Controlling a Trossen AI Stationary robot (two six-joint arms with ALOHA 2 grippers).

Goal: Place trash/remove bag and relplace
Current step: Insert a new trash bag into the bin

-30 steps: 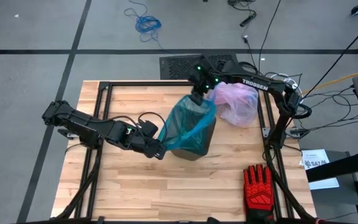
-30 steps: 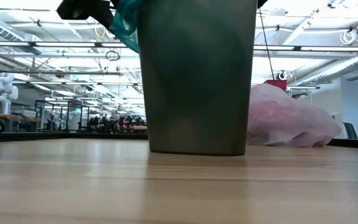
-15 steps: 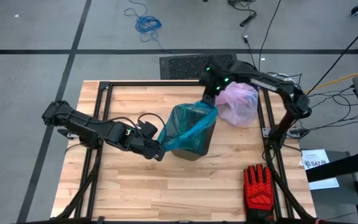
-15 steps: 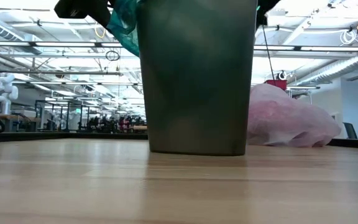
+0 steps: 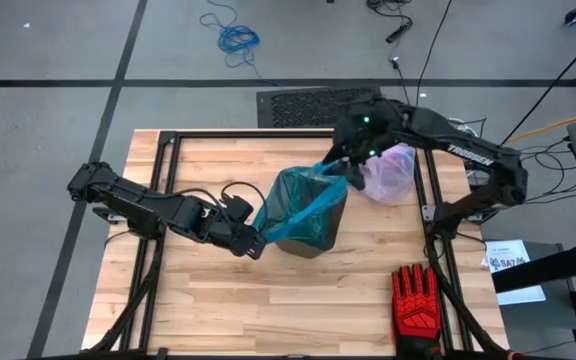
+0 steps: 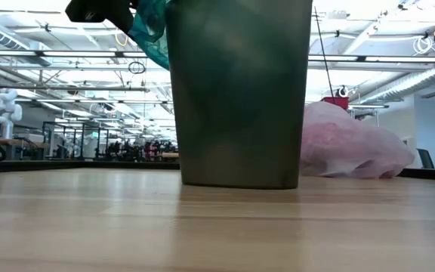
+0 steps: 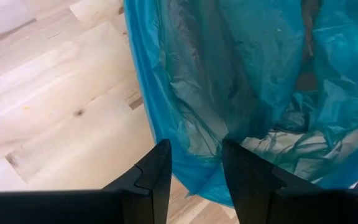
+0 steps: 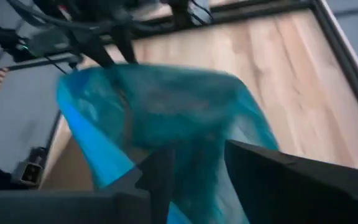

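One wooden table point(image 5: 218, 300) over grey floor; both my grippers, left gripper point(image 5: 258, 243) and right gripper point(image 5: 340, 168), are at one teal bag point(image 5: 298, 200); one pink bag point(image 5: 393, 175) lies beside.

My overhead camera looks straight down on the whole wooden table point(image 5: 218, 300), with floor on every side. My low camera sits at tabletop height, very near the dark bin point(image 6: 239, 91), and faces level across the boards into the hall behind; the bin fills its middle, and the pink bag point(image 6: 350, 143) shows beside it, as it does from above. My left wrist camera looks close past its own fingers point(image 7: 157, 174) at the teal bag point(image 7: 229, 81). My right wrist camera sees that same teal plastic from the other side.
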